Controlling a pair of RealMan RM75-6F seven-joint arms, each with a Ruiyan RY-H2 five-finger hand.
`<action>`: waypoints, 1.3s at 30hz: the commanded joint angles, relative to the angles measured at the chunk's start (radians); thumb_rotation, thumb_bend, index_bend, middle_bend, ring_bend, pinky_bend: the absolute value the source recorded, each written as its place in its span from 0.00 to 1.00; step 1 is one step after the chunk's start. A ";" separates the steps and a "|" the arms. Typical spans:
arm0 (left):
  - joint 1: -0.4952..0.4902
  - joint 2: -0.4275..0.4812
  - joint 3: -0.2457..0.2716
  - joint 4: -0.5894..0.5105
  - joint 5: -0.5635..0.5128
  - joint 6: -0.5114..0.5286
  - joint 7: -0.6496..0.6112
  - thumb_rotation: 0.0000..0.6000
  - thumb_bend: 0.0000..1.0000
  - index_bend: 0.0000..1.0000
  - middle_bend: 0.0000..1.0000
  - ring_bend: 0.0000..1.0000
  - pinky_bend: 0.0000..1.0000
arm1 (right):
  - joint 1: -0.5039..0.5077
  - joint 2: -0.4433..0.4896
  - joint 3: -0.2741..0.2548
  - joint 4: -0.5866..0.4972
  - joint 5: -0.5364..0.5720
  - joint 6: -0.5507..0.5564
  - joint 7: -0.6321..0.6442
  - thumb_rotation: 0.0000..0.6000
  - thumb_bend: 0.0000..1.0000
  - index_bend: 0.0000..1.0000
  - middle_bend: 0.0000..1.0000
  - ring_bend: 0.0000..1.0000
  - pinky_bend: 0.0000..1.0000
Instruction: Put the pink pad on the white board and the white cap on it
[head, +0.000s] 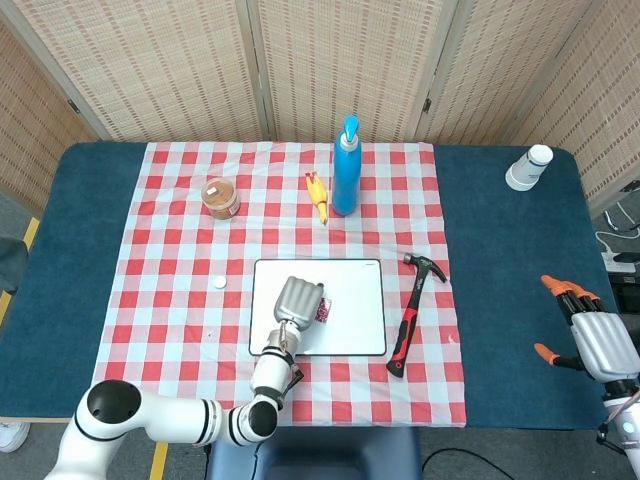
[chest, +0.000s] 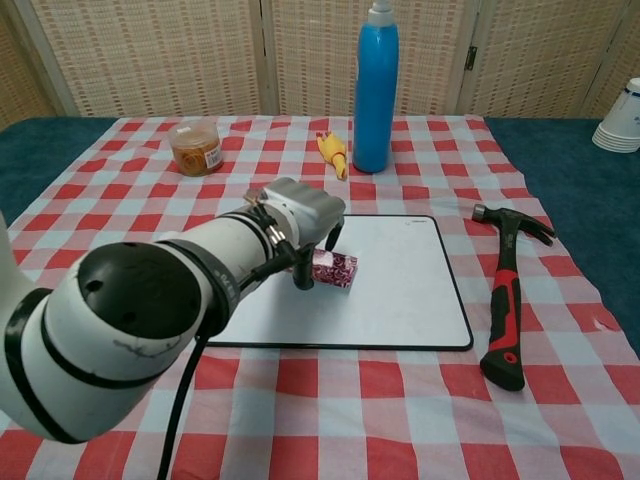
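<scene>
The pink pad sits pinched in the left hand over the middle of the white board, long axis roughly left-right. The white cap lies left of the board on the checked cloth, nearer this hand. The right hand, fingers spread and holding nothing, hovers well apart at the table's right edge. No legible writing.

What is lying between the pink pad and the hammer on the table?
Only bare white board and a strip of checked cloth lie between the pink pad and the hammer, as the head view shows.
</scene>
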 joint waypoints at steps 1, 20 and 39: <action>-0.001 0.000 0.001 0.003 0.000 -0.002 -0.002 1.00 0.28 0.40 1.00 1.00 1.00 | 0.000 0.000 0.000 0.000 -0.001 0.001 0.001 1.00 0.13 0.00 0.12 0.09 0.18; 0.037 0.136 0.034 -0.103 -0.001 0.041 -0.021 1.00 0.24 0.27 1.00 1.00 1.00 | 0.000 -0.005 -0.002 -0.004 0.000 -0.004 -0.018 1.00 0.13 0.00 0.12 0.09 0.18; 0.159 0.246 0.093 0.025 0.028 -0.028 -0.176 1.00 0.28 0.43 1.00 1.00 1.00 | 0.004 -0.016 0.001 -0.007 0.007 -0.011 -0.047 1.00 0.13 0.00 0.12 0.09 0.18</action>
